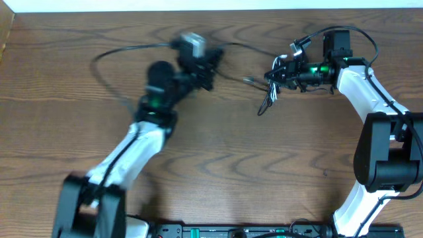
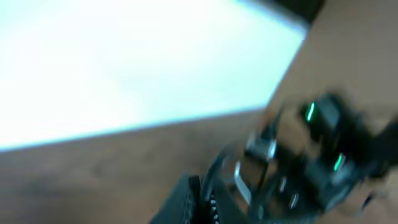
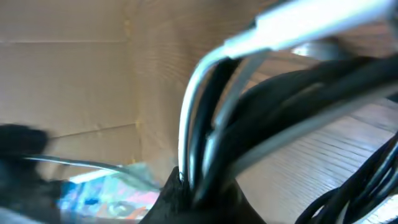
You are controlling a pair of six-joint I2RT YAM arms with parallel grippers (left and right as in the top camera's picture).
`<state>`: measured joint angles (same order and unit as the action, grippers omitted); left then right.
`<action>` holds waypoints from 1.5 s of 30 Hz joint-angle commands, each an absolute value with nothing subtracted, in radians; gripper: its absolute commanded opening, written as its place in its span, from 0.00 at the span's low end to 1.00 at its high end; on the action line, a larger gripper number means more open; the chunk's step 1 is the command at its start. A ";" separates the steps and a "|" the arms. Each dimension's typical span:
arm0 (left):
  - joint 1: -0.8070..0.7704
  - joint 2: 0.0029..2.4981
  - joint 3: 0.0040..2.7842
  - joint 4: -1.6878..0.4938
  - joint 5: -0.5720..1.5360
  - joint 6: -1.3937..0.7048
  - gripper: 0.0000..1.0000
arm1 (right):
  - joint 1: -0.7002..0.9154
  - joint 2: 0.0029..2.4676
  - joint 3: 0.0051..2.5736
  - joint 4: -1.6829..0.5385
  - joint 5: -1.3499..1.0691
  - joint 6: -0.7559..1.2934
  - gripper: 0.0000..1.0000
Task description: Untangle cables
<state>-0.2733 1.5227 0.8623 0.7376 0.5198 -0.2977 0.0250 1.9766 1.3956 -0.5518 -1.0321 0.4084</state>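
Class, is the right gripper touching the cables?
Touching. The right wrist view shows the cables pinched in the right gripper.

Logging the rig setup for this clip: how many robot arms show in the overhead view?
2. The left arm reaches from the bottom left corner toward the upper middle; the right arm rises along the right edge and bends left to the cables. None seem hidden.

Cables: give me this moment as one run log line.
cables bunched at right tool, shut on them | left tool shut, blurred, hold unclear | black loop hangs from right tool
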 commanded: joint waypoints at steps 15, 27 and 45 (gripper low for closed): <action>0.084 1.160 0.870 0.431 0.520 -0.432 0.08 | 0.019 1.966 1.398 -0.595 -0.896 0.365 0.01; 0.075 1.189 0.870 0.098 0.644 -0.432 0.08 | 0.078 1.955 1.399 -0.691 -0.732 0.331 0.01; 0.074 1.190 0.870 -0.403 0.590 -0.432 0.08 | 0.235 1.761 1.400 -0.920 -0.192 0.317 0.01</action>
